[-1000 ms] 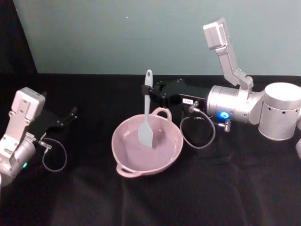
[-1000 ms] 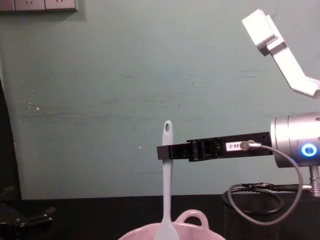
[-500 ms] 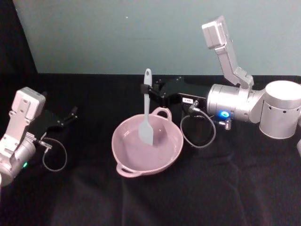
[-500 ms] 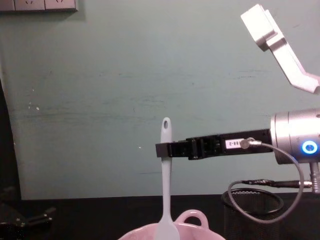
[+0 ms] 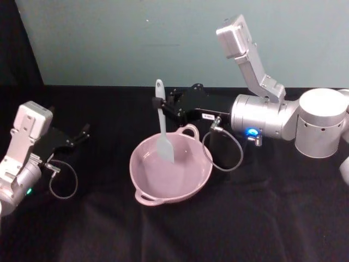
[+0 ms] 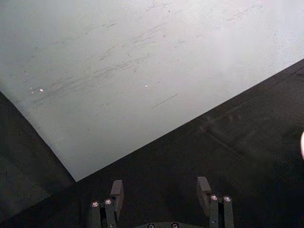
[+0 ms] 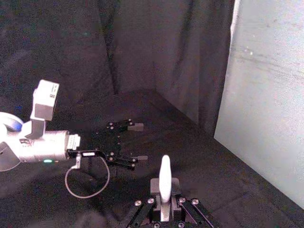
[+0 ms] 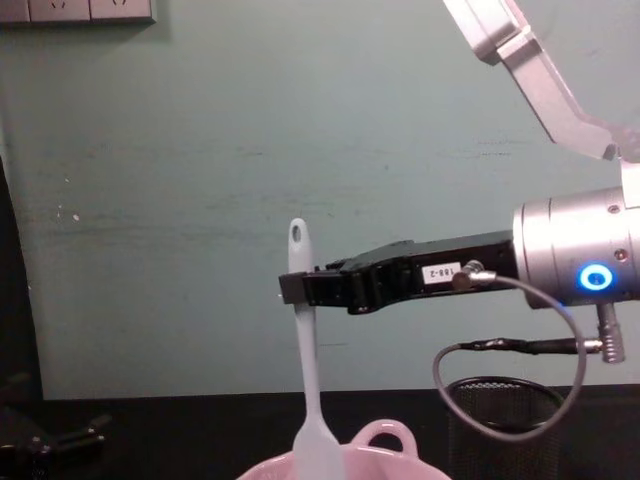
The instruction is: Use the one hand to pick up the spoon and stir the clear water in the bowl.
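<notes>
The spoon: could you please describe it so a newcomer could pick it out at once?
On the black table, find the pink bowl near the middle. Standing upright with its blade down in that bowl is the spoon, held near its top by the right gripper. It alone is long, slim and whitish, with a hole at its top end.

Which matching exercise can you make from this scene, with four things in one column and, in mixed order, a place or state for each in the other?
Things:
1. spoon
2. bowl
3. left gripper
4. wire-mesh cup

Places or states:
A. open, parked on the robot's left side
B. pale pink, standing on the black cloth
C. black, to the right of the bowl
D. upright in the shut right gripper, blade down at the bowl

Pairs: 1-D, 2-B, 3-A, 4-C
</notes>
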You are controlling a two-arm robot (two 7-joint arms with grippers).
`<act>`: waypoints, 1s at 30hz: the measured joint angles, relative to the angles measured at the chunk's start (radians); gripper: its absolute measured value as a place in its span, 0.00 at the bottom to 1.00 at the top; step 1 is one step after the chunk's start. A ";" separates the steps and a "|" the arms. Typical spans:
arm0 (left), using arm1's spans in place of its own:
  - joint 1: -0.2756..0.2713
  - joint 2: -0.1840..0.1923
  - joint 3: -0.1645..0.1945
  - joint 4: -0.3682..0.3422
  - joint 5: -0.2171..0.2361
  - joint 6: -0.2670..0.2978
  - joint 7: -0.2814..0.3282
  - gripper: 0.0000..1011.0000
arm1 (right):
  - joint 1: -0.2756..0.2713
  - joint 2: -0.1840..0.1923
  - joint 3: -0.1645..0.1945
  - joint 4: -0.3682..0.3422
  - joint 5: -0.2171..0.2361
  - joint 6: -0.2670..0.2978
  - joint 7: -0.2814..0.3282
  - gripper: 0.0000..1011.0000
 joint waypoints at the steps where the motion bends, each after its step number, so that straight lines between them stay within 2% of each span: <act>1: 0.000 0.000 0.000 0.000 0.000 0.000 0.000 1.00 | -0.002 -0.002 0.000 0.001 -0.003 -0.001 0.000 0.12; 6: 0.000 0.000 0.000 0.000 0.000 0.000 0.000 1.00 | -0.018 -0.015 0.009 0.009 -0.007 -0.009 0.000 0.12; 10: 0.000 0.000 0.000 0.000 0.000 0.000 0.000 1.00 | -0.047 -0.029 0.033 0.017 0.004 -0.026 -0.002 0.12; 15: 0.000 0.000 0.000 0.000 0.000 0.000 0.000 1.00 | -0.067 -0.038 0.048 0.018 0.008 -0.034 -0.001 0.12; 30: 0.000 0.000 0.000 0.000 0.000 0.000 0.000 1.00 | -0.061 -0.082 0.052 0.088 -0.045 -0.049 0.022 0.12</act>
